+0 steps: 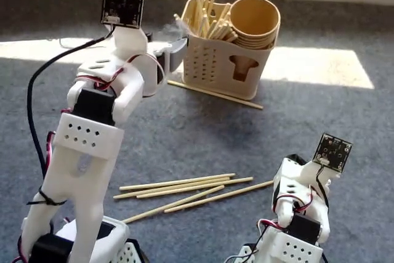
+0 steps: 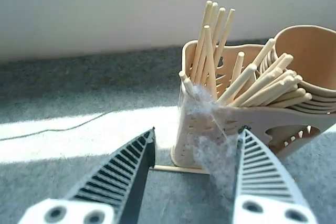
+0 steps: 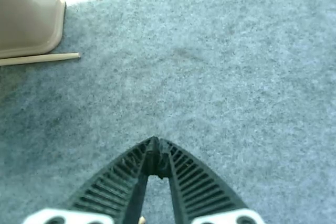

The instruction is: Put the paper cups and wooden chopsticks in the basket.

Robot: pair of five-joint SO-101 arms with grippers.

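The beige perforated plastic basket stands far back on the grey carpet. It already holds stacked tan paper cups and pale wooden chopsticks. The left gripper hangs just beside its wall, jaws wide and empty. The loose chopsticks lie well apart from it, long axes across the table, ends pointing towards the nearer right gripper, closed on nothing. A single chopstick lies along the basket's foot.

High view: from above and behind both arms, looking down toward the basket beyond them. Left wrist view: close to the basket, facing its side. Right wrist view: angled down at grey carpet, catching the basket's base corner.
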